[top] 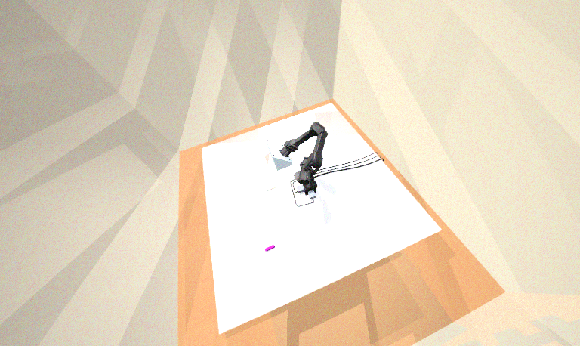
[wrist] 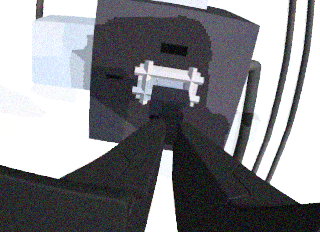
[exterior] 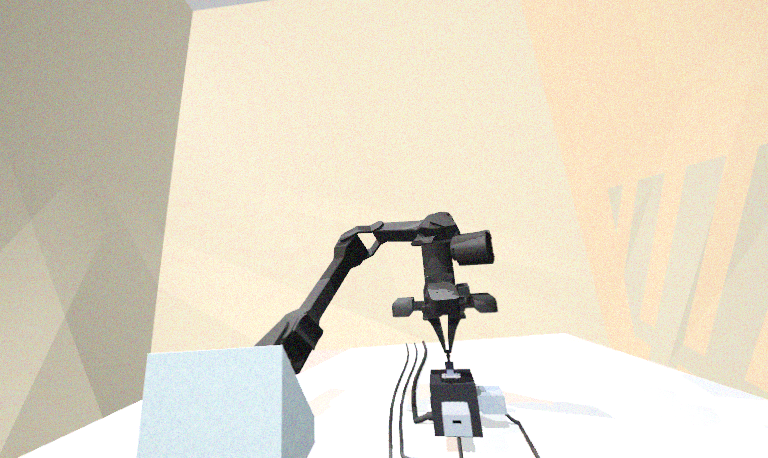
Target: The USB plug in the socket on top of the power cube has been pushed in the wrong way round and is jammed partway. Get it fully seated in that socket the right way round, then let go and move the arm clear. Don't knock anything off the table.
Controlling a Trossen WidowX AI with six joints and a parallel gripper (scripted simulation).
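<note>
Fingers (exterior: 447, 352) pinching USB plug (wrist: 168, 82), white table (top: 342, 239), beige walls (exterior: 339, 119)

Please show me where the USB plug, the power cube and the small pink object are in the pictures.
USB plug (wrist: 167, 82): wrist view, on its pale body.
power cube (exterior: 454, 395): exterior view, on its dark front face.
small pink object (top: 269, 248): top view, on its middle.
</note>
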